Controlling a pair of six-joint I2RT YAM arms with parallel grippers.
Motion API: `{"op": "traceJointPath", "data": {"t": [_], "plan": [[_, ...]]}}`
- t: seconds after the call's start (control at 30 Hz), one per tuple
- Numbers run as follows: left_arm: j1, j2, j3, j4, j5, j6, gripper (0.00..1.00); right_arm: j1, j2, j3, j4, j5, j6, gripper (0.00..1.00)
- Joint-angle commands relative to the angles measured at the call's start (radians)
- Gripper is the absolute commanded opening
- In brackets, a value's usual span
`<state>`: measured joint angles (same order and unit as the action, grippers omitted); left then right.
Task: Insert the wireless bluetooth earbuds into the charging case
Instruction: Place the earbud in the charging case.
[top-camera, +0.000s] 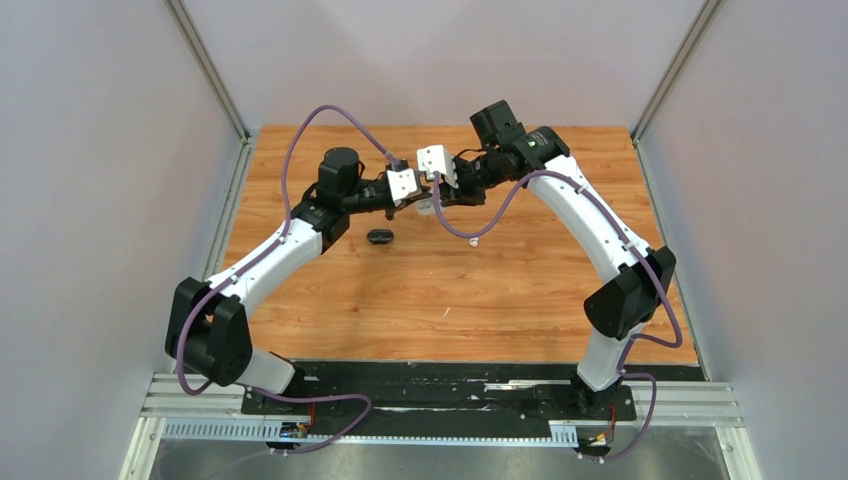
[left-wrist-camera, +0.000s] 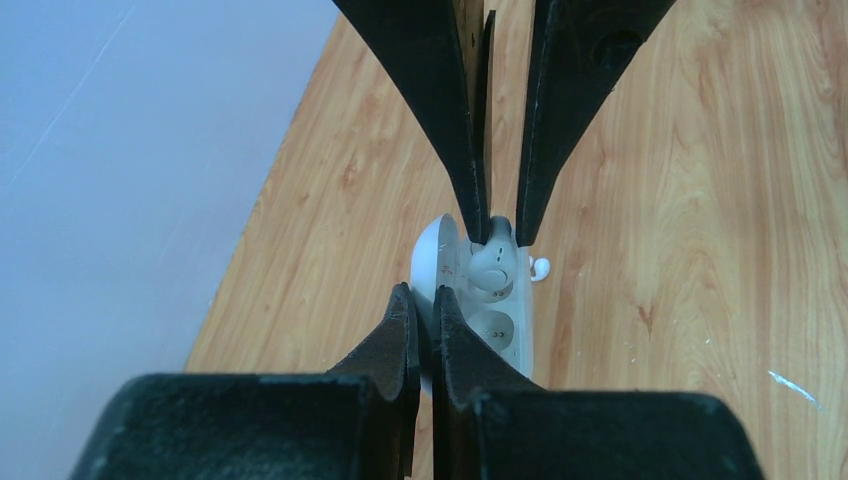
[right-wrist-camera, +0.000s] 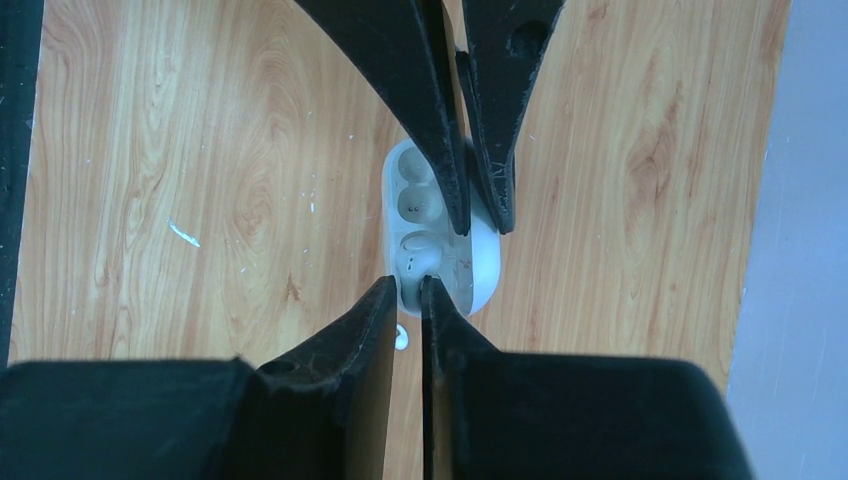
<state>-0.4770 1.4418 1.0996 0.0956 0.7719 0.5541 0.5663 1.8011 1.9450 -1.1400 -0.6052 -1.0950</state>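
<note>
My right gripper (left-wrist-camera: 500, 240), nearly closed, pinches a white earbud (left-wrist-camera: 492, 265) at a socket of the open white case (left-wrist-camera: 500, 340). My left gripper (left-wrist-camera: 421, 292) clamps the lid. A second white earbud (left-wrist-camera: 540, 268) lies on the table below the case, and the black case (top-camera: 380, 236) waits untouched.

no readable text anywhere, as far as i can see. the white charging case (left-wrist-camera: 436, 258) has tiny reddish marks on it. way too blurry to read.
</note>
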Motion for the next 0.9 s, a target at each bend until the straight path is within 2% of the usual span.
{"op": "traceJointPath", "data": {"t": [0.0,0.87], "plan": [[-0.070,-0.062,0.043,0.142,0.020,0.037,0.00,0.060,0.062,-0.012,-0.013,0.113,0.041,0.14],[-0.070,-0.060,0.036,0.147,0.025,0.022,0.00,0.061,0.058,0.002,0.109,0.122,0.146,0.15]]}}
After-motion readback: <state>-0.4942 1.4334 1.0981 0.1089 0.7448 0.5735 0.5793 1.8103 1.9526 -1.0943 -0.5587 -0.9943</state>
